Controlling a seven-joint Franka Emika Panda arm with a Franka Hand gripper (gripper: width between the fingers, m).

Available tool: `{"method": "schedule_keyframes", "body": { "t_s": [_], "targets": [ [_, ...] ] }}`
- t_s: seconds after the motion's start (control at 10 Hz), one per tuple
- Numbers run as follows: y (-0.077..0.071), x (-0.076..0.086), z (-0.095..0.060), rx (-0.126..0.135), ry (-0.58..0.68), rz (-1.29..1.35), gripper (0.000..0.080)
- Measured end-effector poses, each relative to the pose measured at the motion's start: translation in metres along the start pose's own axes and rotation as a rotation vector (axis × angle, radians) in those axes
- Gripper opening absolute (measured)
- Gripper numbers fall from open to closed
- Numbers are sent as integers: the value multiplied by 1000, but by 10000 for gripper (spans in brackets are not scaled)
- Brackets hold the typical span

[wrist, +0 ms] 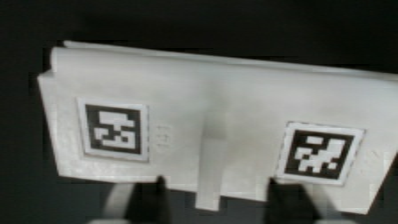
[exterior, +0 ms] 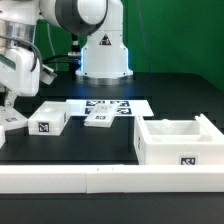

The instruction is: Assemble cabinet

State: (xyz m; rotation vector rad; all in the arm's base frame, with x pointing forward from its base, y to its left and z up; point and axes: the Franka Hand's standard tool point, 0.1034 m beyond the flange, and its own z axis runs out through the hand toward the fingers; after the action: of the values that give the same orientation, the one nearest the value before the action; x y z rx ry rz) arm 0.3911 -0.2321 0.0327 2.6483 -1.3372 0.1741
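Note:
The cabinet (exterior: 178, 141) is a large white open box with one tag on its front, at the exterior view's right. My gripper (exterior: 8, 101) hangs at the far left, just above a small flat white tagged block (exterior: 12, 122). In the wrist view that block (wrist: 214, 110) fills the picture, with two tags and a raised centre strip. My gripper (wrist: 226, 190) is open, its two dark fingers (wrist: 164, 196) standing apart on either side of the strip at the block's near edge, with nothing held.
A second flat tagged block (exterior: 48, 120) lies right of the first. The marker board (exterior: 108, 105) lies behind it, with a small tagged block (exterior: 97, 118) at its front edge. A long white rail (exterior: 110, 178) runs along the front. The robot base (exterior: 104, 50) stands at the back.

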Motion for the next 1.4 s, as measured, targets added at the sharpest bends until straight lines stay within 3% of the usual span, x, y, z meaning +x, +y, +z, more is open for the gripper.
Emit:
{"method": "schedule_keyframes", "body": {
  "t_s": [0.1,0.2,0.6,0.7,0.8,0.9,1.0,1.1,1.2,1.3,1.4],
  "targets": [
    [0,0,0,0,0,0,82],
    [0,0,0,-1,0,0,18],
    [0,0,1,-2,-1,0,1],
    [0,0,0,3,-4,-7,1],
    [-4,2,-7,25,-3,-23,1],
    [-7,4,-13,51,2,-29,96],
    [-9,3,-15,61,0,-35,96],
    [-10,3,-17,69,-1,-32,297],
    [-10,3,-17,71,-9,-33,432],
    [-5,0,-15,83,-63,-38,432],
    [0,0,-15,107,-119,-37,614]
  ]
}}
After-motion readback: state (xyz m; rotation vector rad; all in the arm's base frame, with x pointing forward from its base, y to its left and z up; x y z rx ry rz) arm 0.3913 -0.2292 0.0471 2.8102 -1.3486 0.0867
